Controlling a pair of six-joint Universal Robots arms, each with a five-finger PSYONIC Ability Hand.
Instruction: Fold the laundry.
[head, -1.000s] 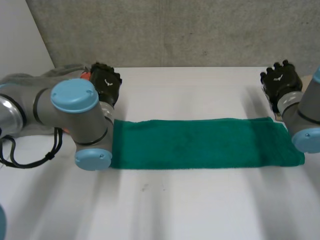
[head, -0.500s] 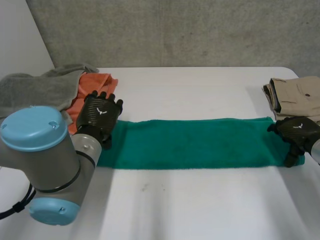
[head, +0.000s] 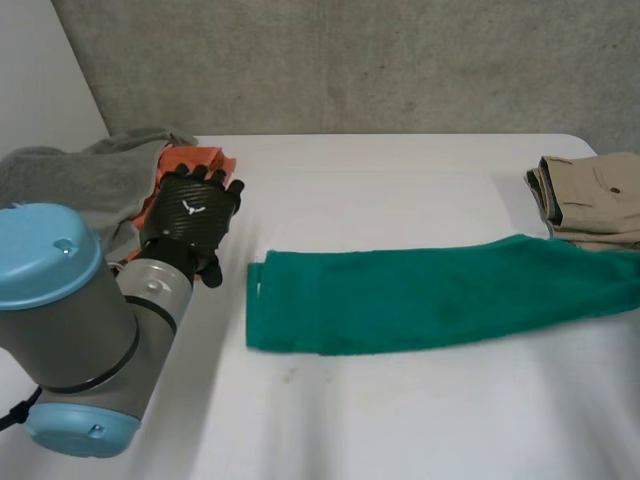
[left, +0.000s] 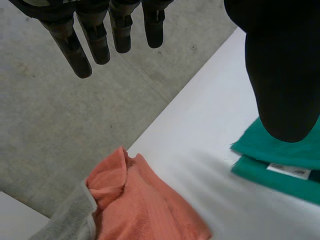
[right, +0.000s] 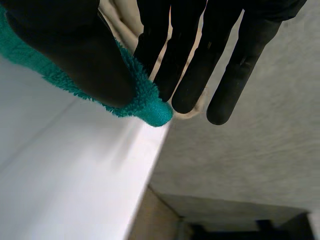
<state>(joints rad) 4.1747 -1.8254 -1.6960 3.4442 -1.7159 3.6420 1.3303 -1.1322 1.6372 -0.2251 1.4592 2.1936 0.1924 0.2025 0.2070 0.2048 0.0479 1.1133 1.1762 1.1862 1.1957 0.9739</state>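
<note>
A long green towel (head: 420, 295), folded lengthwise, lies across the white table (head: 400, 420). Its right end rises toward the table's right edge. My right hand (right: 65, 50) pinches that end (right: 145, 102) between the thumb and straight fingers (right: 200, 60). My left hand (head: 190, 215) hovers open just left of the towel's left end, fingers straight, holding nothing. In the left wrist view the towel's near end (left: 280, 155), with a white label, lies beside the thumb (left: 282, 75).
A pile of orange cloth (head: 205, 160) and grey cloth (head: 80, 180) sits at the back left, seen beyond my left fingertips as orange cloth (left: 140, 200). Folded khaki trousers (head: 590, 200) lie at the back right. My left arm's big joint (head: 60, 320) fills the near left.
The right hand closed on the towel's right end and drew it rightward, out of the head view. The towel slid right. The left hand came off its left end.
</note>
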